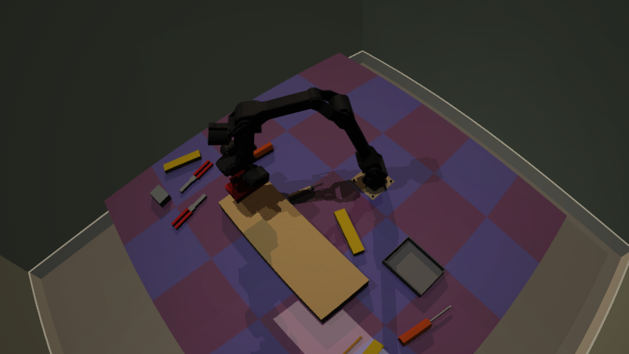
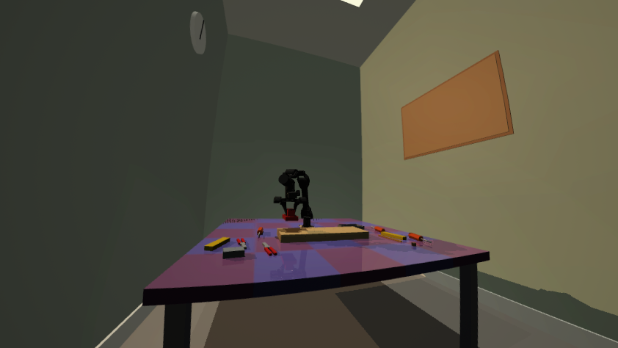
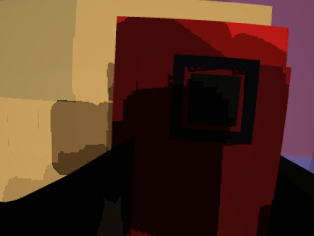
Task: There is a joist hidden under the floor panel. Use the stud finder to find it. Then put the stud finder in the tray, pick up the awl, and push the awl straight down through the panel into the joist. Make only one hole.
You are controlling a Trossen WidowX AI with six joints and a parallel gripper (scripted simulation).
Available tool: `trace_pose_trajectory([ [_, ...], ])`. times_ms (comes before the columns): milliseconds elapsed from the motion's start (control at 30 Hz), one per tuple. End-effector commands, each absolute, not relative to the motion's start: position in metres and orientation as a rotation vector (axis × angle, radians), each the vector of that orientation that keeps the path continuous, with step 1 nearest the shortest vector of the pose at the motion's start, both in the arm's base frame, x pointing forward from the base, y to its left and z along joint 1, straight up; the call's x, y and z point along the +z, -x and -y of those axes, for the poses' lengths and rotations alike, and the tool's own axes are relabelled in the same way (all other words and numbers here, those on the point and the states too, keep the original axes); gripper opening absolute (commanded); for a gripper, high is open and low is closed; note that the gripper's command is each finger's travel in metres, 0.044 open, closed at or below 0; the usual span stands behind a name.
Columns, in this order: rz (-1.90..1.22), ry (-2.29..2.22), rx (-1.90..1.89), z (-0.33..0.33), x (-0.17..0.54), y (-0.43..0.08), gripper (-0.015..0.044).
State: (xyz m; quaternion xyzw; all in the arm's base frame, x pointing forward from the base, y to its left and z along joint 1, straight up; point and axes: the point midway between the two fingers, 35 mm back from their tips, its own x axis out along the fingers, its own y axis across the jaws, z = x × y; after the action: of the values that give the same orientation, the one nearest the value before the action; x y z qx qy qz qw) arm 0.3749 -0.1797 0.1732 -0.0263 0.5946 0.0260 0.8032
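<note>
My gripper (image 1: pixel 240 176) (image 2: pixel 290 210) is shut on the red stud finder (image 1: pixel 233 190) (image 2: pixel 290 217) (image 3: pixel 150 65). Its square display is dark in the wrist view. The stud finder hangs above the far-left end of the tan floor panel (image 1: pixel 308 255) (image 2: pixel 328 234) (image 3: pixel 95 30), with a gap under it in the exterior view, and reaches over the panel's edge. No hole can be made out in the panel. The grey tray (image 1: pixel 413 266) (image 2: pixel 352 225) holds nothing. A tan-handled tool with a thin shaft (image 1: pixel 301 192), perhaps the awl, lies in shadow between panel and arm base.
An orange-handled tool (image 1: pixel 414 331) lies beyond the tray, and another orange handle (image 1: pixel 264 150) (image 2: pixel 260 231) lies behind the gripper. A yellow bar (image 1: pixel 349 231) lies between panel and tray. Left of the panel are red-handled tools (image 1: pixel 189 211), a grey block (image 1: pixel 159 194) and another yellow bar (image 1: pixel 181 161).
</note>
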Motion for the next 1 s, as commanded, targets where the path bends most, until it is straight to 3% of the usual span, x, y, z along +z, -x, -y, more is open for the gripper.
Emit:
trace_pose_trajectory([
  [0, -1.268, 0.062, 0.056, 0.180, 0.191, -0.374, 0.0000],
  [333, -1.267, 0.080, 0.080, 0.168, 0.207, -0.376, 0.0000],
  [967, -1.247, 0.273, 0.345, 0.038, 0.202, -0.398, 0.0000],
])
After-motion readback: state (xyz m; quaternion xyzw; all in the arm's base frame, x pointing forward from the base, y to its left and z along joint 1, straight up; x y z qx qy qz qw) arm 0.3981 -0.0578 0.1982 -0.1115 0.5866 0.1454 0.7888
